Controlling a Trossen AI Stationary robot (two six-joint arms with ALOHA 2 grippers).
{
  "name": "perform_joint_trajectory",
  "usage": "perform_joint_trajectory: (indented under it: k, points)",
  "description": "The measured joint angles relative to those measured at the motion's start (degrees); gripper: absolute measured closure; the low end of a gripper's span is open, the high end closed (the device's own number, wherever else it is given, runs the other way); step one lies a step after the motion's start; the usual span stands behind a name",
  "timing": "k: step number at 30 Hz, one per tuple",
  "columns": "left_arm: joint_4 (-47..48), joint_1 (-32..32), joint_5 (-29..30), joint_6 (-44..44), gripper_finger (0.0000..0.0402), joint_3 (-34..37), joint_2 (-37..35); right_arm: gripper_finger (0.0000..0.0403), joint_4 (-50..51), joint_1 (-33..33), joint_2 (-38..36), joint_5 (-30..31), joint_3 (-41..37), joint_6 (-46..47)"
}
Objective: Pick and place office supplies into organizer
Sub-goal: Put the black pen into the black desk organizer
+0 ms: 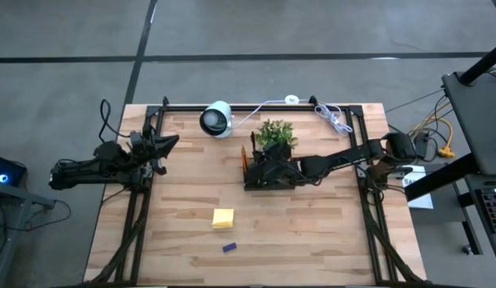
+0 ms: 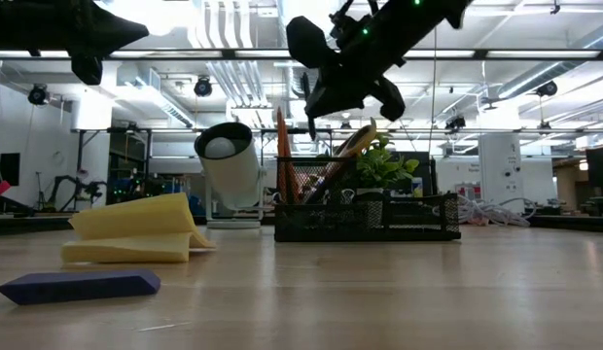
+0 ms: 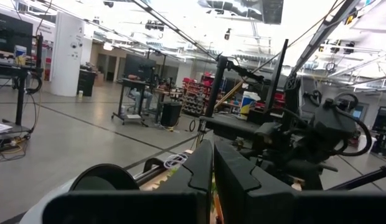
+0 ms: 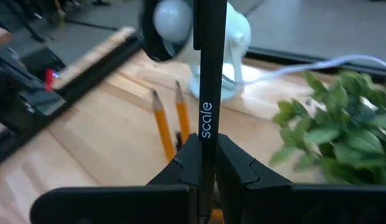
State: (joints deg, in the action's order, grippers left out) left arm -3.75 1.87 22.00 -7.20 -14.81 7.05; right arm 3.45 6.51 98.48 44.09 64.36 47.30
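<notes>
Right end effector (image 4: 202,163) is clamped on a dark pen (image 4: 208,81) marked "scale", held directly above the organizer (image 1: 268,178) at desk centre, beside the plant (image 1: 275,132). In the right wrist view the pen's long axis runs straight out from between the fingers; two orange pencils (image 4: 171,127) are already stood in the tray beneath it. Judged: drop is nearly aligned, only descent into a compartment is left.

Left end effector (image 1: 170,142) is clenched on nothing, parked at the left desk edge, well apart from everything.

Sticky-note pad (image 1: 223,218) and blue block (image 1: 230,247) lie loose on the desk on the organizer's near side, between both arms; the blue block is farther from the tray.
</notes>
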Motion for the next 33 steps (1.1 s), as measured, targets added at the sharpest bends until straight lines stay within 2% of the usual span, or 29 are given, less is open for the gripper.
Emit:
perform_joint_trajectory:
  k: [3,7,13,21,26,33]
  points:
    - [-0.1,0.0,0.1,0.0,0.0402,0.0,0.2,0.0390,4.7,0.3,1.0,1.5,1.9,2.1]
    - [-0.1,0.0,1.2,0.0,0.0402,0.0,0.8,0.0390,4.0,0.6,3.4,1.3,5.1,1.8]
    - [-0.2,0.0,1.5,0.0,0.0402,0.0,1.3,0.0390,12.2,0.6,7.3,2.7,8.5,3.5]
    - [-0.2,0.0,1.5,0.0,0.0402,0.0,1.4,0.0390,7.9,0.6,7.7,4.2,7.9,3.7]
    - [0.0,0.0,1.5,0.0,0.0402,0.0,1.5,0.0390,2.5,0.8,9.2,5.4,6.7,-0.3]
    - [-0.2,0.0,1.5,0.0,0.0402,0.0,1.4,0.0390,2.3,0.9,10.2,7.9,6.2,-0.2]
